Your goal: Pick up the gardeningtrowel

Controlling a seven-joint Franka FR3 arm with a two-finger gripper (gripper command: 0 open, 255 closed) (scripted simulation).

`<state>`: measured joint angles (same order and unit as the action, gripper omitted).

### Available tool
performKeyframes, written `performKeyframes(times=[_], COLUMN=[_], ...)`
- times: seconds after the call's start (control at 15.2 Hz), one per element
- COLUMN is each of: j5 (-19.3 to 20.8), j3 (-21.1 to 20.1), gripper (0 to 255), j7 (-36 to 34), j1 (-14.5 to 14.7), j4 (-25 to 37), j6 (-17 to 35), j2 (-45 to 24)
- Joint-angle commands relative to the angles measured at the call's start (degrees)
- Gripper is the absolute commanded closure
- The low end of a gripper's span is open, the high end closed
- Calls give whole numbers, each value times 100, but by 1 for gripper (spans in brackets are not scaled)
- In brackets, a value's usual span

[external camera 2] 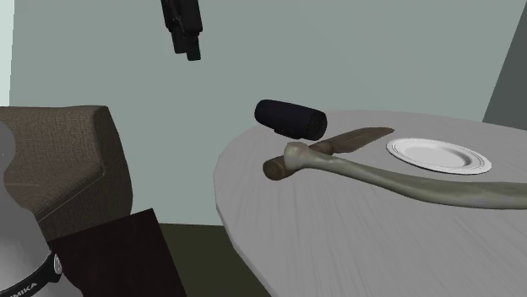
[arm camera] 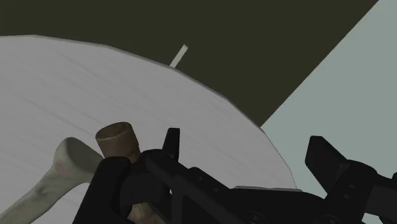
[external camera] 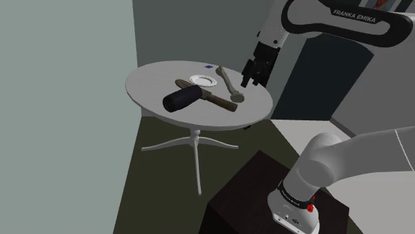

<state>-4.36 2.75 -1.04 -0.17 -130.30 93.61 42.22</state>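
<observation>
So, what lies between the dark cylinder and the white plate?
The trowel: its blade lies between the dark cylinder and the white plate, in the second exterior view.

trowel (external camera 2: 355, 137) | brown handle, brownish blade, maybe rusty | lying flat | round table (external camera 2: 338, 240)

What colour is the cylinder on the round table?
The cylinder is dark navy, clearest in the second exterior view.

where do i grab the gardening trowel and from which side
Probably take the gardening trowel by its brown handle, from straight above, fingers across its width. It lies flat; the black cylinder crowds its blade half and the bone ends by the knob.
</observation>
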Motion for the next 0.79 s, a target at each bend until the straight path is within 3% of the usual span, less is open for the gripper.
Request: performKeyframes(times=[0.0,0.73], j5=[0,145], j3=[0,495], gripper=[0,0], j7=[0,835], j1=[0,-10], j4=[0,879], j6=[0,991], j2=[0,-2315])
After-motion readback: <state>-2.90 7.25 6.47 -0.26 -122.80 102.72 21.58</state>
